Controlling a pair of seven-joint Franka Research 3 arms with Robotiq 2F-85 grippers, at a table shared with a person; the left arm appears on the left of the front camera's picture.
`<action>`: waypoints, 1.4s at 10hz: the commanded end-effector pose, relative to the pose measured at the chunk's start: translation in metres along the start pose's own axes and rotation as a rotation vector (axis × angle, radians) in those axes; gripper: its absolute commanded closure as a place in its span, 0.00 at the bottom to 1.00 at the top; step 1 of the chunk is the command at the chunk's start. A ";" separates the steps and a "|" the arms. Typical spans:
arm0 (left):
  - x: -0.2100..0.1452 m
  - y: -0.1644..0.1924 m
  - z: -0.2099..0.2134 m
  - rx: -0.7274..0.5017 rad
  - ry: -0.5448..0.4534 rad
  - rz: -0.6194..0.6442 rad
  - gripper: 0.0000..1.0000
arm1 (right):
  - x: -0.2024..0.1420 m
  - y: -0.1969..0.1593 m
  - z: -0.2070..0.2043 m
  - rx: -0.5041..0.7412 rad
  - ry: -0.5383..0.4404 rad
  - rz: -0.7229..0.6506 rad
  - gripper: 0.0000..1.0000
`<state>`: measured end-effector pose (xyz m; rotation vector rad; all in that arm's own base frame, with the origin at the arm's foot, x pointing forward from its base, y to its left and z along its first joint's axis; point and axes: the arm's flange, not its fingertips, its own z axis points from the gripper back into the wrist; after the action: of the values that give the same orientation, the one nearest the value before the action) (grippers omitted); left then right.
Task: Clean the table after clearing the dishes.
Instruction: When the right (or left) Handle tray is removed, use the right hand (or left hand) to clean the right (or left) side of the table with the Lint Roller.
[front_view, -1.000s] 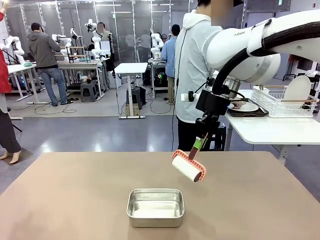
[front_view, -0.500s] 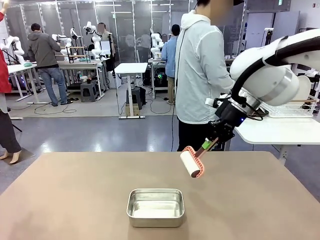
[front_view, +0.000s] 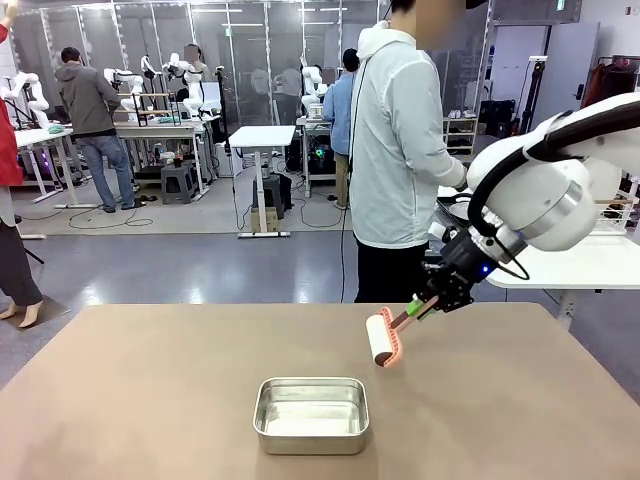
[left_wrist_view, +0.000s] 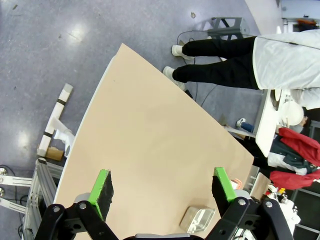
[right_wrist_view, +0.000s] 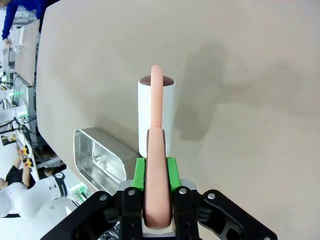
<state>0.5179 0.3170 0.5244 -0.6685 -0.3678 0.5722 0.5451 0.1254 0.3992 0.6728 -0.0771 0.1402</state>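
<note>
Green-padded fingers (right_wrist_view: 140, 172) of the right gripper (right_wrist_view: 156, 175) are clamped narrowly on the salmon-pink plastic handle (right_wrist_view: 156, 95) of a lint roller with a white cylindrical adhesive roll (front_view: 382, 338). The roller is held low over the large tan-brown matte table (front_view: 150, 400), at about 2 o'clock from the square shiny steel pan (front_view: 311, 413), which sits near the table's 6 o'clock edge. The roll does not yet touch the surface.

No plates are seen on the tan top; a round white plate (left_wrist_view: 291, 112) is made out on the smaller white table (front_view: 560, 262) at 3 o'clock, so the clearing is judged done and the cleaning step is judged to be in hand.

For the next move, the roll is likely to need pressing flat onto the top and drawing across it in straight passes, with the pan kept clear of its path.

Over the table's 9 o'clock side, the left gripper (left_wrist_view: 165, 185) is held high with its fingers (left_wrist_view: 102, 190) spread wide and nothing between them. A person in a pale grey hooded top (front_view: 400, 150) stands at the 12 o'clock edge, turned toward the white table.
</note>
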 end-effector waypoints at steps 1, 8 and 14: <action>-0.006 0.001 0.002 0.000 -0.011 -0.008 0.00 | 0.012 -0.010 -0.016 0.022 -0.009 -0.064 0.79; -0.006 0.001 0.002 0.000 -0.011 -0.008 0.00 | -0.006 -0.105 -0.018 0.063 -0.030 -0.254 0.79; -0.006 0.001 0.002 0.000 -0.011 -0.008 0.00 | -0.015 -0.174 0.037 -0.106 -0.006 -0.230 0.79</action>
<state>0.5178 0.3172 0.5244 -0.6685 -0.3679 0.5726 0.5585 -0.0116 0.3434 0.7391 0.0027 -0.0848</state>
